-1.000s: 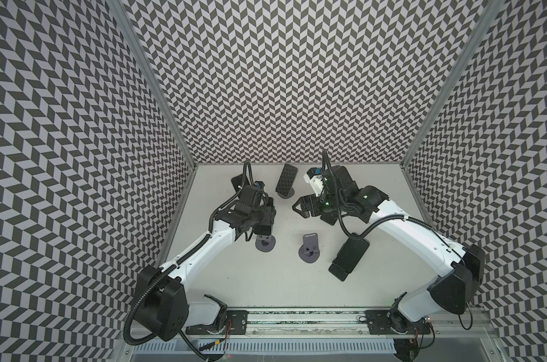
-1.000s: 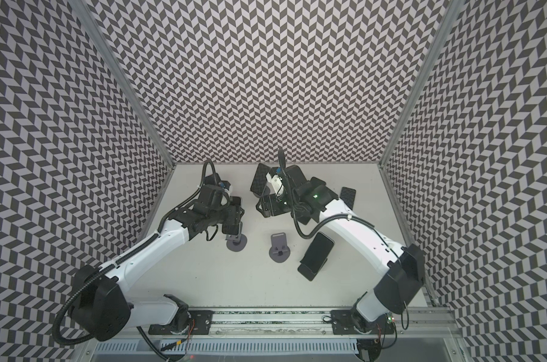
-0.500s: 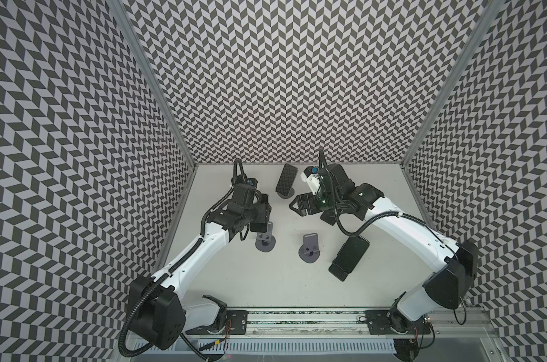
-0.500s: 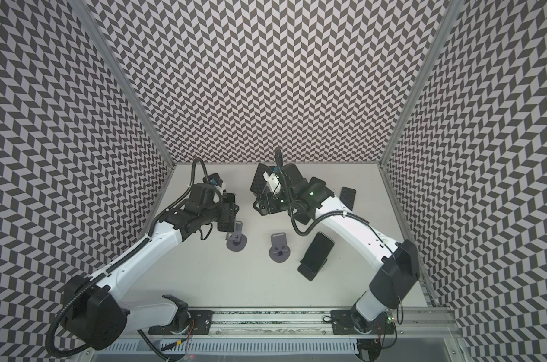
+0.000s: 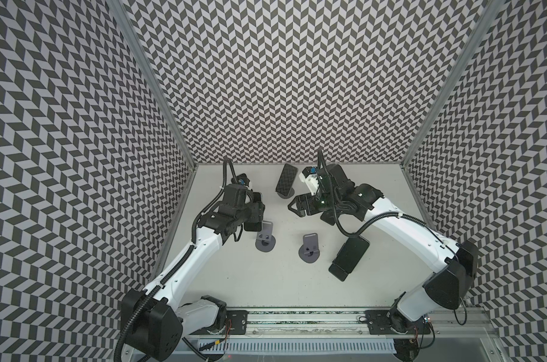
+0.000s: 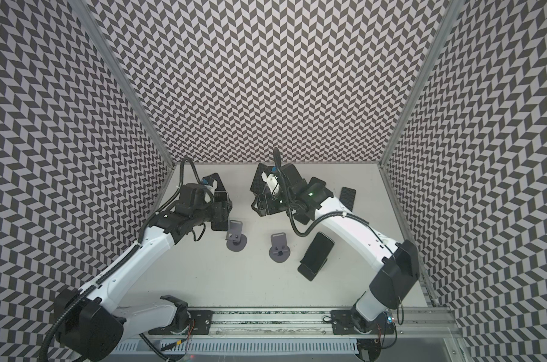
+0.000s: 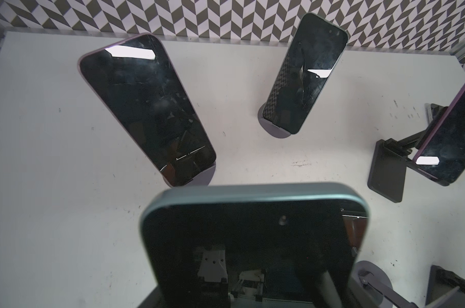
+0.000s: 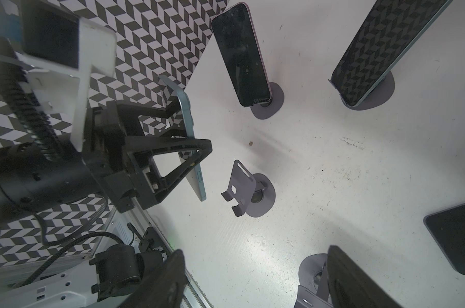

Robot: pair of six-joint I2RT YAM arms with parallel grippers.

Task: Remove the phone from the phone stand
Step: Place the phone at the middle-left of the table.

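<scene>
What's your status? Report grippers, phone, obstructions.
Left gripper shut on teal phone, clear of its cradle. Right gripper open, empty. Purple-grey stand empty, close beside phone, not touching.

The teal-edged black phone (image 7: 252, 240) fills the near part of the left wrist view. Its rim is blurred and its lower part is cut off by the picture's edge, and there it hides the left tool (image 8: 195, 125). A purple-edged phone (image 7: 455, 133) leaning on a black folding stand (image 7: 385, 170) runs off the picture's edge. In the right wrist view the fingers (image 8: 162, 282) of the right tool (image 8: 260, 285) are blurred and cropped, and a dark flat slab (image 8: 455, 234) is cut short at the edge.
</scene>
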